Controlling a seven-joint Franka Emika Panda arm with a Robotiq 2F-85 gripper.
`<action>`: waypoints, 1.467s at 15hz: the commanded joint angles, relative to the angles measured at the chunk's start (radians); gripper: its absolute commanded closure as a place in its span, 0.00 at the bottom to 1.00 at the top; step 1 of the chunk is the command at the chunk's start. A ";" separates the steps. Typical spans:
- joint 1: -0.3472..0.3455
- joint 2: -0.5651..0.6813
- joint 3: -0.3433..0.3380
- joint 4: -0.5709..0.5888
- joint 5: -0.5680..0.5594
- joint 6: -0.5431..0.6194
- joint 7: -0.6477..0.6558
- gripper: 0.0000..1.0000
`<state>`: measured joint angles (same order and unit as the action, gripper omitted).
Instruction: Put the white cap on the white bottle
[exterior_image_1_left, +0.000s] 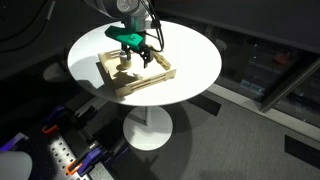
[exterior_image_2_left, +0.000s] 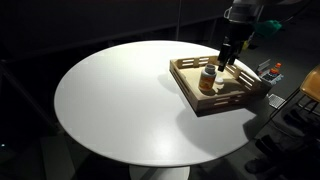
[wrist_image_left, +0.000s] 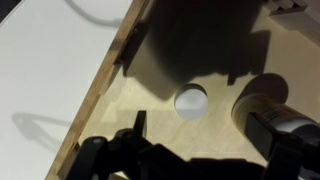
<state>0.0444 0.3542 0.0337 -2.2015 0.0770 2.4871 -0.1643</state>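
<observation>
Gripper (wrist_image_left: 203, 128) spread wide, empty, abv white cap (wrist_image_left: 190, 101)

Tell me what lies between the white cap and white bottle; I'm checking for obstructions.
Nothing: the wrist view shows bare wooden tray floor between the white cap and white bottle.

A round white table (exterior_image_1_left: 190, 72) (exterior_image_2_left: 110, 110) on a white pedestal base (exterior_image_1_left: 148, 130) is seen in both exterior views, brightly lit while the surroundings are left dark. Grey carpet (exterior_image_1_left: 235, 140) is noted beneath it. Dark, indistinct shelving (exterior_image_1_left: 275, 70) is made out beyond the table, and a perforated metal plate (exterior_image_1_left: 62, 155) is recorded on the floor.
</observation>
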 joint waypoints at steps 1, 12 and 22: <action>-0.016 0.047 0.015 0.020 -0.019 0.046 -0.010 0.00; -0.013 0.127 0.008 0.046 -0.064 0.112 0.006 0.00; -0.001 0.155 0.007 0.064 -0.101 0.105 0.013 0.00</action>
<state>0.0455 0.4946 0.0353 -2.1612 0.0033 2.5938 -0.1639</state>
